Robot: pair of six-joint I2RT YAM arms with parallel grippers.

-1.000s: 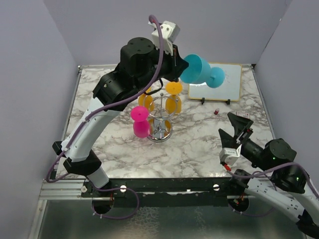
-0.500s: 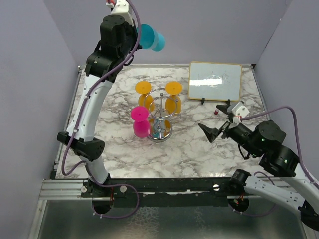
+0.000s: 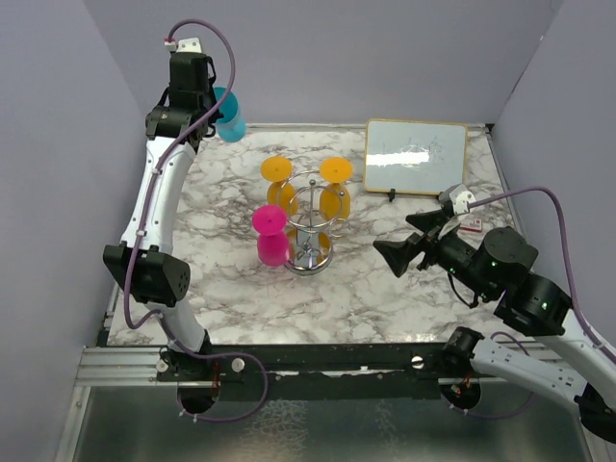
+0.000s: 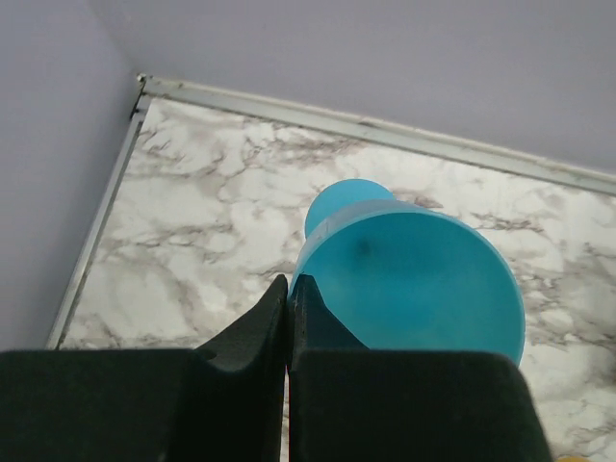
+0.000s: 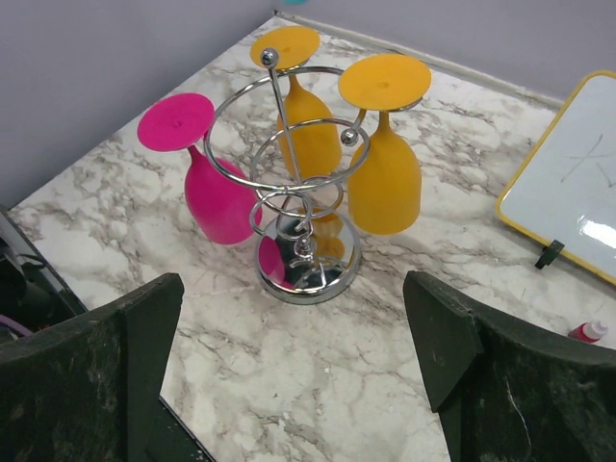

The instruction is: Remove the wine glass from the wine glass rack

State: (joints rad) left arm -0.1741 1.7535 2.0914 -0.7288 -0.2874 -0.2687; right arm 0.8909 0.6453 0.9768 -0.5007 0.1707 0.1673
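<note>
The marble bench [image 3: 385, 289] carries the rack [image 5: 306, 277] near its middle. The whiteboard [image 3: 416, 157] stands propped toward the far right corner.

The left arm [image 3: 154, 192] reaches up over the far left corner. Its left gripper [image 4: 289, 294] is closed, the fingers nipping what looks like the bowl wall of the teal glass [image 4: 414, 279] at the rim. That glass is off the rack, in the air above the far left corner, with its foot pointing away from the wrist.

The right arm [image 3: 500, 279] sits toward the near right side. The right gripper [image 3: 397, 243] is spread wide with nothing in it and faces the rack.

On the rack, the pink glass [image 5: 217, 197] and two orange glasses [image 5: 383, 183] hang bowl down from the wire loops, feet on top.

The glasses look like opaque coloured plastic, so they are probably light and stiff, not brittle. They are smooth and likely to slip or swing in a pinch at the rim. The stem just under the foot looks like the steadier place to hold. A hung glass probably has to slide outward along its loop before it comes free.

A small red bottle [image 5: 587, 332] stands in front of the whiteboard.
</note>
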